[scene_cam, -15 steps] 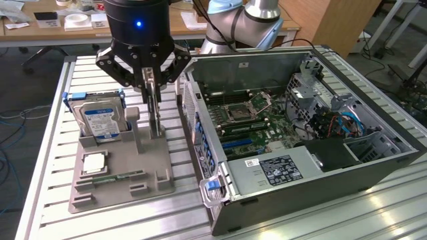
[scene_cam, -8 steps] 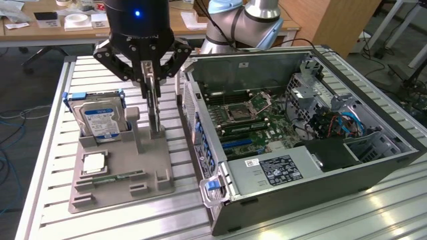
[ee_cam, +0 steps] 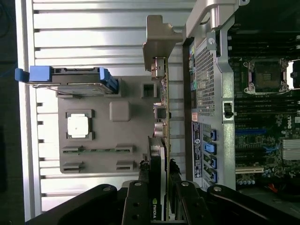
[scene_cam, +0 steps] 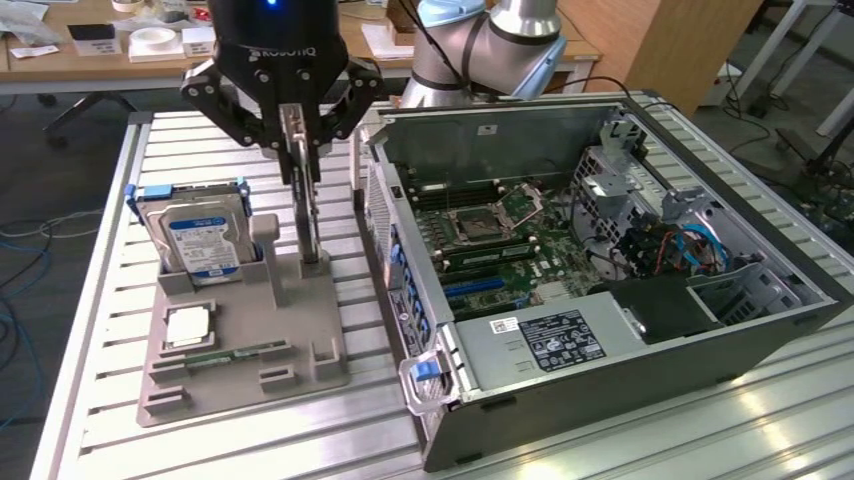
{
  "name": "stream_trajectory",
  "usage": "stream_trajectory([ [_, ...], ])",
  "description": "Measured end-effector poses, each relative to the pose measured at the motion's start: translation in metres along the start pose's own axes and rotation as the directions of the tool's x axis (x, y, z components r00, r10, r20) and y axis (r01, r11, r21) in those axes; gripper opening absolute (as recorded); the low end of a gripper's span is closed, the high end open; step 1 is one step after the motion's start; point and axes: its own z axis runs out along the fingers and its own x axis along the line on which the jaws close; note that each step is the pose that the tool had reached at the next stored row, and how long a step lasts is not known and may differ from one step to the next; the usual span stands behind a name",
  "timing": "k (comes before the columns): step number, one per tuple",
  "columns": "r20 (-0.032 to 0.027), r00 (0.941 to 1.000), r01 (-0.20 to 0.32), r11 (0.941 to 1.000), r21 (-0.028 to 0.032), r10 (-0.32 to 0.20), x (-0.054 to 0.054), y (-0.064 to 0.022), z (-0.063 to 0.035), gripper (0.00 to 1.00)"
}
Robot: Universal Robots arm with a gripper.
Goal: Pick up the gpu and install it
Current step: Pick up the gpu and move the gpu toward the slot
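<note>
The gpu [scene_cam: 307, 200] stands on edge, upright, over the grey holder [scene_cam: 240, 395], with its lower end at the holder's slot. My gripper [scene_cam: 300, 140] comes down from above and is shut on the card's upper end. In the wrist view the gpu [ee_cam: 162, 108] runs away from me as a thin edge, with its silver bracket [ee_cam: 159, 42] at the far end. My gripper [ee_cam: 159, 192] clamps the card between both fingers [ee_cam: 142, 194]. The open computer case [scene_cam: 587, 350] lies just beside it on the exterior view's right, its motherboard [scene_cam: 494, 230] and blue and black expansion slots [scene_cam: 474, 290] exposed.
On the grey holder [ee_cam: 126, 136] are a silver hard drive [scene_cam: 200, 235] in blue rails, a processor chip [scene_cam: 191, 325] and a green memory stick [scene_cam: 227, 352]. The case's side wall [ee_cam: 206, 93] stands close to the card. Everything rests on a slatted aluminium table [scene_cam: 200, 450].
</note>
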Motion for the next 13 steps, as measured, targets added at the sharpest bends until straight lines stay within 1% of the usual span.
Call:
stream_trajectory([
  [6, 0.0000, 1.0000, 0.000, 1.0000, 0.0008, 0.000, -0.0002, 0.0003, -0.0060, 0.27],
  [8, 0.0002, 1.0000, 0.000, 1.0000, 0.0020, 0.000, -0.0002, 0.0004, -0.0063, 0.27],
  [13, 0.0001, 1.0000, 0.000, 1.0000, 0.0022, 0.000, -0.0001, 0.0004, -0.0064, 0.27],
])
